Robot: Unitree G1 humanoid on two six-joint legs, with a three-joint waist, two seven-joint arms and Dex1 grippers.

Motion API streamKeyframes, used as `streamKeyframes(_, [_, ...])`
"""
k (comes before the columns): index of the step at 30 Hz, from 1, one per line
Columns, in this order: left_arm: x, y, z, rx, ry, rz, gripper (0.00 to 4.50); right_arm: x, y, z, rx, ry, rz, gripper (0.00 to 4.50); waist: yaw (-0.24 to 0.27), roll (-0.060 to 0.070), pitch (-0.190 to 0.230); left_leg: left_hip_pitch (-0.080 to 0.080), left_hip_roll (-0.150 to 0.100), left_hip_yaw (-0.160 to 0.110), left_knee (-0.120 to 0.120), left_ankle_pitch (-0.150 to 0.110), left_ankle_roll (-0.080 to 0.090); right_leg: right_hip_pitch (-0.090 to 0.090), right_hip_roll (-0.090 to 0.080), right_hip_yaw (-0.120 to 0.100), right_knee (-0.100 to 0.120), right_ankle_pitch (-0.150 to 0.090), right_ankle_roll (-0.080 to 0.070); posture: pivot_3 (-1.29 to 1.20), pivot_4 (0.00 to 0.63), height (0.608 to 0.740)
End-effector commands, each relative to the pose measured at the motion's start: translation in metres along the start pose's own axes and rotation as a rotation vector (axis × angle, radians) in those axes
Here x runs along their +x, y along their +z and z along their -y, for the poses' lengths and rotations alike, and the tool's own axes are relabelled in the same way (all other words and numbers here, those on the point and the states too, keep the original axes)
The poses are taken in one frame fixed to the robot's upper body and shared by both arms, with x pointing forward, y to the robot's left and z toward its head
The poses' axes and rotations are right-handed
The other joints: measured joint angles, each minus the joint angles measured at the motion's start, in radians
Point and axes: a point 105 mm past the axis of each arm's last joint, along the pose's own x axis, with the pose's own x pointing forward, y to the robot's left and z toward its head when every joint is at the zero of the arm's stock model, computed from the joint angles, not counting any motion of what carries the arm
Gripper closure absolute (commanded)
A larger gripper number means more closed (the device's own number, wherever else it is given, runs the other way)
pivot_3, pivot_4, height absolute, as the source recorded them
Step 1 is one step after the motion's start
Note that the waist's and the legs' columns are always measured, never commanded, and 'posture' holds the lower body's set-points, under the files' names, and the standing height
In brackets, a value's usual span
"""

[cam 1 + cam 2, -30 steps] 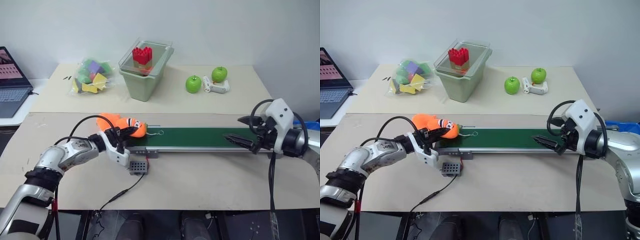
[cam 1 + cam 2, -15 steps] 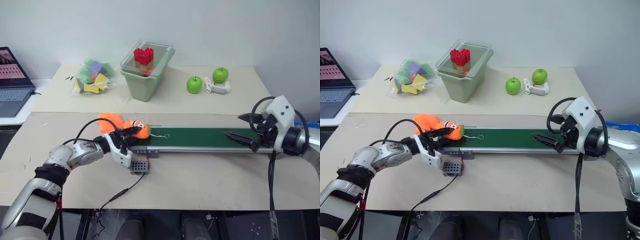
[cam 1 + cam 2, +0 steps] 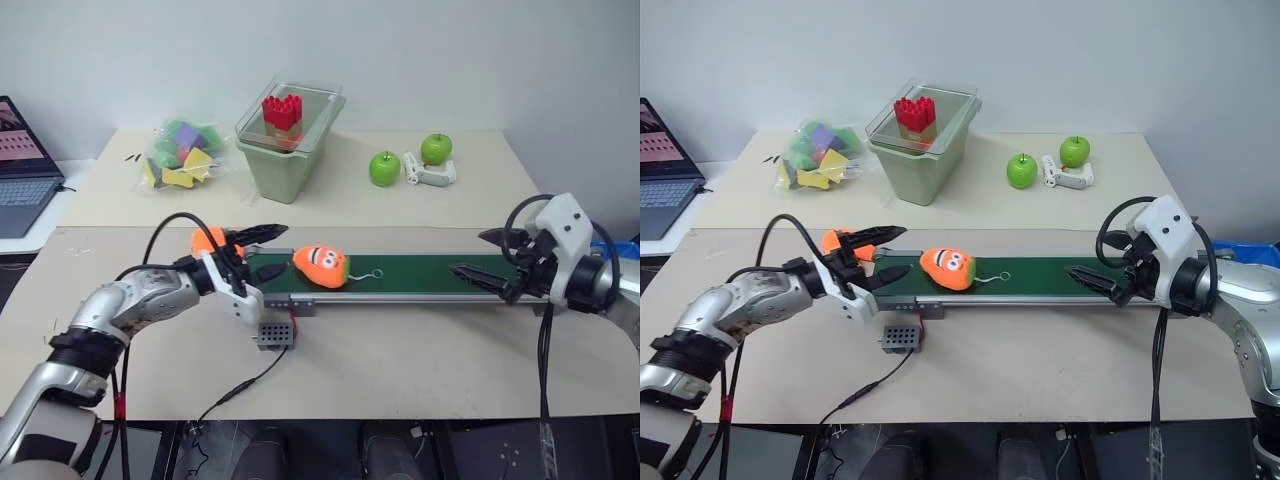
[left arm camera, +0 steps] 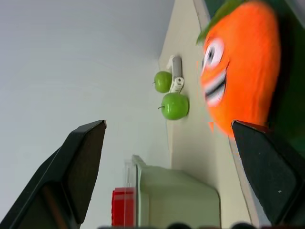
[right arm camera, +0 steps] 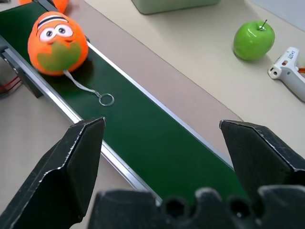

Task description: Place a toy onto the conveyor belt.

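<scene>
The orange egg-shaped toy point(image 3: 320, 266) with a cartoon face lies on the left part of the dark green conveyor belt point(image 3: 420, 272). Its thin loop point(image 5: 106, 99) trails to the right on the belt. My left gripper point(image 3: 268, 250) stands open just left of the toy, above the belt's left end, touching nothing. In the left wrist view the toy point(image 4: 243, 71) sits ahead, past the spread fingers point(image 4: 81, 162). My right gripper point(image 3: 483, 257) hovers open over the belt's right end, well apart from the toy.
A lumpier orange toy point(image 3: 205, 240) lies behind my left gripper. A small grey control box point(image 3: 273, 335) sits in front of the belt's left end, with a cable running off the table. Farther back are a green bin point(image 3: 285, 140) with a red block, a bag of foam shapes point(image 3: 180, 155), two apples point(image 3: 384, 168), a white glue gun point(image 3: 430, 172) and a laptop point(image 3: 20, 165).
My left gripper has opened, let go of the toy and lifted slightly. The toy now lies on the belt, further right than before. The right arm has stayed still.
</scene>
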Motion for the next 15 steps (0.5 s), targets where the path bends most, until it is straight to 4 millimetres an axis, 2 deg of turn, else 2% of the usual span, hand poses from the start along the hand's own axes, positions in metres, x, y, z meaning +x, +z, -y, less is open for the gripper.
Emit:
streamKeyframes(1, [-0.021,-0.009,0.007,-0.414,-0.115,-0.081,0.01,-0.011,0.011,0.010,-0.056,-0.035,0.024,0.00,0.000,0.000,0.000,0.000,0.000,0.000,0.000,0.000,0.000,0.000,0.000,0.000,0.000,0.000,0.000,0.00,0.150,0.740])
streamKeyframes(3, [-0.036,-0.015,0.019,-0.643,-0.236,-0.136,0.01,-0.012,0.010,0.013,-0.063,-0.033,0.017,0.00,-0.003,0.001,0.000,0.000,0.000,0.000,0.000,0.000,0.000,0.000,0.000,0.000,0.000,0.000,0.000,0.00,0.150,0.740])
streamKeyframes(6, [-0.048,-0.026,0.017,-0.892,-0.288,-0.223,0.01,-0.013,0.011,0.015,-0.072,-0.028,0.017,0.00,-0.004,0.001,0.000,0.000,0.001,0.000,0.000,0.000,0.000,0.000,0.001,0.000,0.000,0.000,0.000,0.00,0.150,0.740])
streamKeyframes(8, [-0.052,-0.022,0.016,-1.037,-0.321,-0.234,0.01,-0.013,0.013,0.015,-0.085,-0.020,0.023,0.00,-0.002,0.001,0.000,0.000,0.001,-0.001,0.000,0.000,0.000,0.000,0.002,0.000,-0.001,0.000,0.000,0.00,0.150,0.740])
streamKeyframes(11, [-0.049,-0.016,0.000,-1.181,-0.307,-0.206,0.01,-0.013,0.017,0.013,-0.103,0.002,0.043,0.00,-0.003,0.001,0.000,0.000,0.001,-0.001,0.001,0.000,0.000,0.001,0.002,0.000,-0.001,0.000,0.000,0.00,0.150,0.740])
streamKeyframes(15, [-0.044,-0.008,-0.029,-1.243,-0.277,-0.129,0.01,-0.010,0.032,0.006,-0.107,0.079,0.104,0.00,-0.004,0.000,0.000,0.001,0.001,-0.001,0.001,0.000,0.000,0.000,0.002,0.000,0.000,0.000,0.000,0.00,0.150,0.740])
